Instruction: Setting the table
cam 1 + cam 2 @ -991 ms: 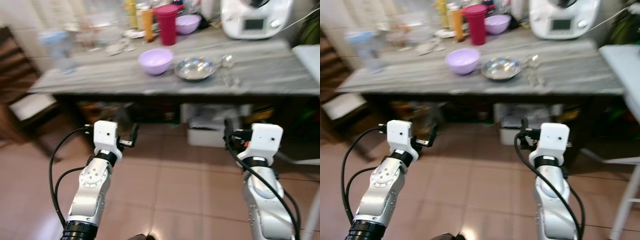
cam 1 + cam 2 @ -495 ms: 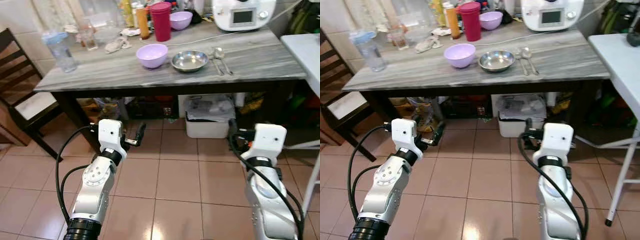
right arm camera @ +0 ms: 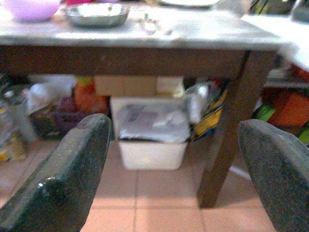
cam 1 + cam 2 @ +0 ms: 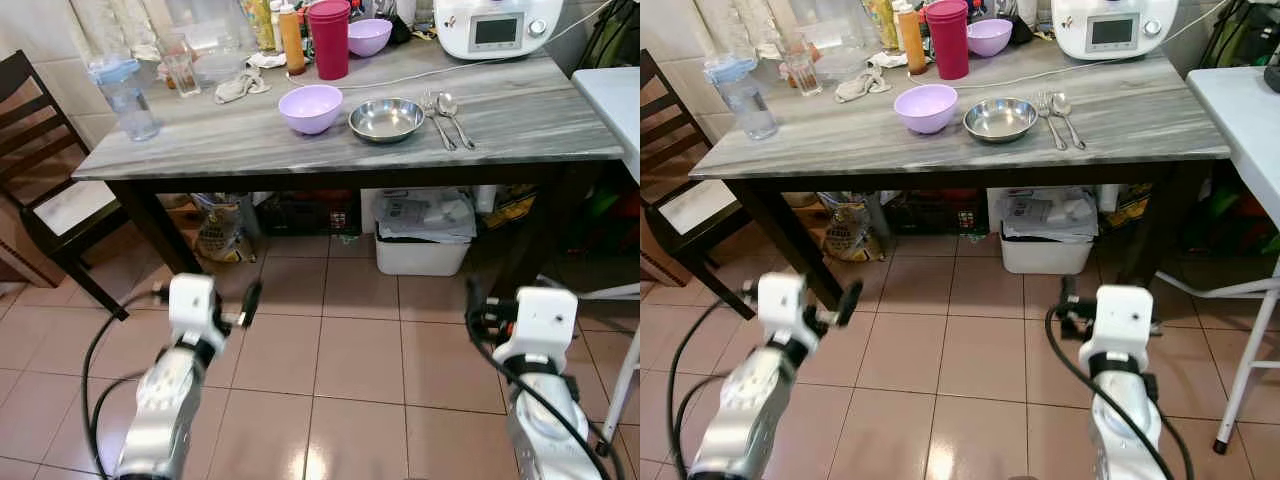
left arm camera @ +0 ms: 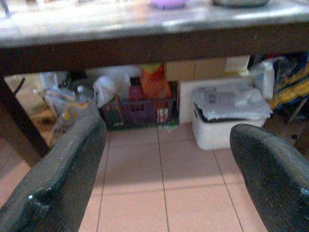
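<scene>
Here, in the left eye view, a grey-topped table (image 4: 520,120) stands well ahead of both grippers, carrying a lilac bowl (image 4: 311,107), a steel dish (image 4: 385,119) just beside it, and a fork and spoon (image 4: 447,106) lying next to the dish, all beyond the jaws, at about their height. The left gripper (image 4: 248,302) and right gripper (image 4: 473,303) hang high over the tiled floor (image 4: 350,360), holding nothing. The right eye view adds a white folding table (image 4: 1245,110) off past the right gripper, and a dark chair (image 4: 670,215) out beyond the left one. The left wrist view looks between two widely parted black fingers (image 5: 63,169) to a purple basket (image 5: 140,110) and a white bin (image 5: 227,116) under the table, straight ahead of the jaws. The right wrist view, its fingers (image 3: 67,169) equally wide apart, shows the same bin (image 3: 152,130) and a table leg (image 3: 227,135), with the dish (image 3: 96,13) above.
</scene>
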Robot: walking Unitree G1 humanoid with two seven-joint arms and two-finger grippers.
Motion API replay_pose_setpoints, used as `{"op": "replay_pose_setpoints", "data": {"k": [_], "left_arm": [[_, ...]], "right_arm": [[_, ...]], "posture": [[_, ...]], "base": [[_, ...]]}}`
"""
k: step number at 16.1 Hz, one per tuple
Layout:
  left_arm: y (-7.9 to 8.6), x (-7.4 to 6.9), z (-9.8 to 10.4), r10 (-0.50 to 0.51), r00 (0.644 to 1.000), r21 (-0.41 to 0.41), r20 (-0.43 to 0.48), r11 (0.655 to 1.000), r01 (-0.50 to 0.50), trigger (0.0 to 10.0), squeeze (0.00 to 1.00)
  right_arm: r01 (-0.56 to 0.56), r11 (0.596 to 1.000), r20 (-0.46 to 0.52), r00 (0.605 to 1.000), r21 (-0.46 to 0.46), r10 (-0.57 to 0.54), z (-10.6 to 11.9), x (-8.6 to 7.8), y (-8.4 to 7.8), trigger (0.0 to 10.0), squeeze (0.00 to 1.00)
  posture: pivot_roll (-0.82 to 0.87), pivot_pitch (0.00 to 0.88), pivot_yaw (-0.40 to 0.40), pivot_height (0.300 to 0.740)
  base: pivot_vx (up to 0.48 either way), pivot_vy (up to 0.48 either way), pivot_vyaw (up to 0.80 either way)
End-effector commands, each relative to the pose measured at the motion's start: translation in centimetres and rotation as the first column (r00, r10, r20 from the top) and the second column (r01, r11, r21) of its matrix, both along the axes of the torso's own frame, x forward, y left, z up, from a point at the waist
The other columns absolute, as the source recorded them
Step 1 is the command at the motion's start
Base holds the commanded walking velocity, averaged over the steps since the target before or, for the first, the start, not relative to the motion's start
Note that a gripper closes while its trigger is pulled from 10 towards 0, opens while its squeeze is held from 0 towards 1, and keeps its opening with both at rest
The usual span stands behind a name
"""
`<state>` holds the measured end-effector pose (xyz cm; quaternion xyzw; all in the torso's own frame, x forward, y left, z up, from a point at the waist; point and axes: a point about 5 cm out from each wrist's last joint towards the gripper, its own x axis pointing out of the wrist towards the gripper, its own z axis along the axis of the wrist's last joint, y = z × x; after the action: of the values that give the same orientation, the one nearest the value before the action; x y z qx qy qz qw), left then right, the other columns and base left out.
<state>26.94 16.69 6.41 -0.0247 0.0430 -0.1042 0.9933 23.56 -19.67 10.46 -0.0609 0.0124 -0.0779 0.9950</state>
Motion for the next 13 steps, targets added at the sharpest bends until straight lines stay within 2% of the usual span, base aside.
{"op": "replay_pose_setpoints", "data": {"k": [1,2,4,6,13], "left_arm": [[0.6,-0.1,0.0,0.008,1.000,0.015,0.006,1.000,-0.008,10.0,0.00],[0.6,-0.3,0.0,0.000,1.000,0.025,0.007,1.000,0.000,10.0,0.00],[0.9,-0.6,-0.1,-0.001,1.000,0.027,0.008,1.000,0.000,10.0,0.00],[0.9,-0.7,0.0,-0.006,1.000,0.014,0.012,1.000,0.006,10.0,0.00],[-0.1,-0.1,0.9,-0.025,0.999,-0.018,0.047,1.000,0.026,10.0,0.00]], "right_arm": [[-0.034,0.999,-0.024,0.999,0.024,0.034,-0.8,-0.2,0.7,10.0,0.00],[-0.048,0.999,-0.029,0.998,-0.016,0.047,-1.1,-0.3,0.9,10.0,0.00],[-0.075,0.997,-0.049,0.996,0.010,0.075,-1.3,-0.4,1.3,10.0,0.00],[-0.084,0.996,-0.006,0.996,0.040,0.084,-0.7,-0.3,1.6,10.0,0.00],[-0.104,0.993,0.019,0.994,0.049,0.103,0.1,0.3,1.8,10.0,0.00]], "posture": [[-0.28,0.049,0.131,0.740],[-0.28,0.049,0.131,0.740],[-0.27,0.051,0.129,0.740],[-0.26,0.059,0.128,0.740],[-0.26,0.070,0.113,0.740]], "base": [[0.000,0.000,0.00],[0.000,0.000,0.00],[0.000,0.000,0.00],[0.000,0.000,0.00],[0.000,-0.333,0.00]]}}
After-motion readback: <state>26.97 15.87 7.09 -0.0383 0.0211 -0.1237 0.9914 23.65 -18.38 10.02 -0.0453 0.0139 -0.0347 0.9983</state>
